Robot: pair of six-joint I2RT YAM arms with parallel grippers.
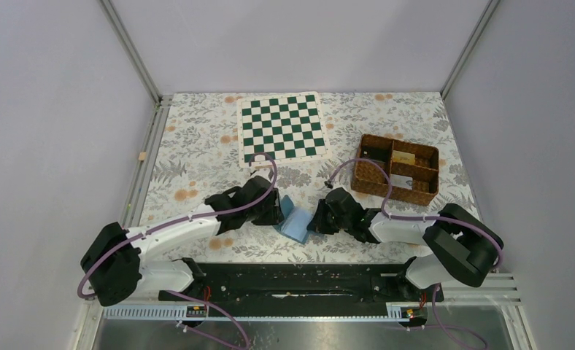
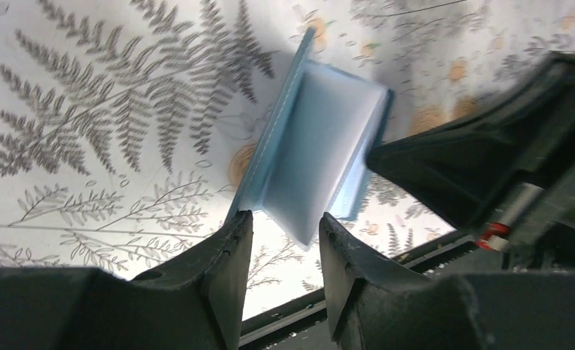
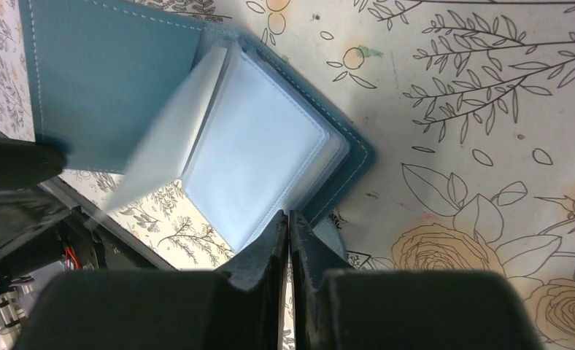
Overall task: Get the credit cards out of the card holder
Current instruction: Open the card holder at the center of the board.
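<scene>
The blue card holder [image 1: 296, 224] lies open on the flowered cloth between my two grippers. Its pale blue pocket leaves [image 3: 263, 153] are fanned out, and one teal cover leaf [image 3: 109, 73] stands tilted up. My right gripper [image 3: 289, 216] is shut on the near edge of the holder's lower leaf. My left gripper [image 2: 284, 222] is open; a corner of a pale pocket leaf [image 2: 321, 146] pokes between its fingertips, unclamped, and the cover's edge meets its left finger. No credit cards show in the pockets. One flat tan piece [image 1: 405, 157] lies in the basket.
A green-and-white chequered board [image 1: 282, 126] lies at the back centre. The brown wicker basket [image 1: 387, 191] with compartments stands at the back right, close behind the right arm. The black base rail [image 1: 299, 281] runs along the near edge.
</scene>
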